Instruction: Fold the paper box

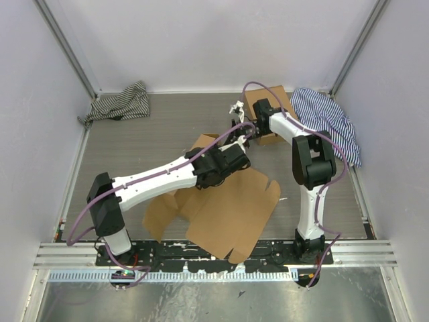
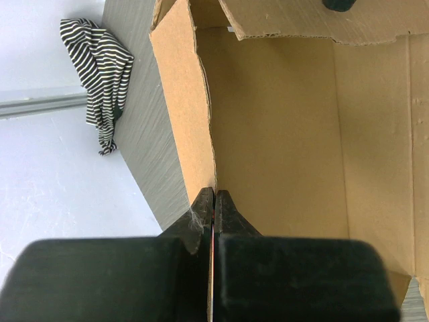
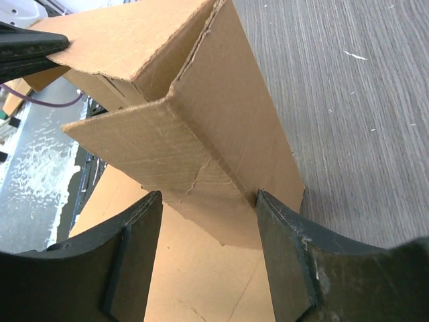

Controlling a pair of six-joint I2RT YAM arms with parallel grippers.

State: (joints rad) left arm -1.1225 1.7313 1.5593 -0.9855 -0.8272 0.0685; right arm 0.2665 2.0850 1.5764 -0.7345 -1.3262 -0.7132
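Left wrist view: the left gripper (image 2: 213, 201) is pinched closed on the edge of a raised wall of the paper box (image 2: 281, 134), which stretches ahead of it and runs out of frame. The right gripper (image 3: 208, 204) has its jaws apart around another upright flap (whether they touch it is unclear). To its right lies the grey wood-grain table (image 3: 348, 100); white walls (image 1: 201, 40) enclose it.

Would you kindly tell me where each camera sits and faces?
Top external: above and behind, looking down on both arms and the paper box.
Left wrist: along the shut left end effector, pinching a box wall.
Right wrist: past the open right end effector, at a folded flap.
Shared by top and left wrist: the dark striped cloth.
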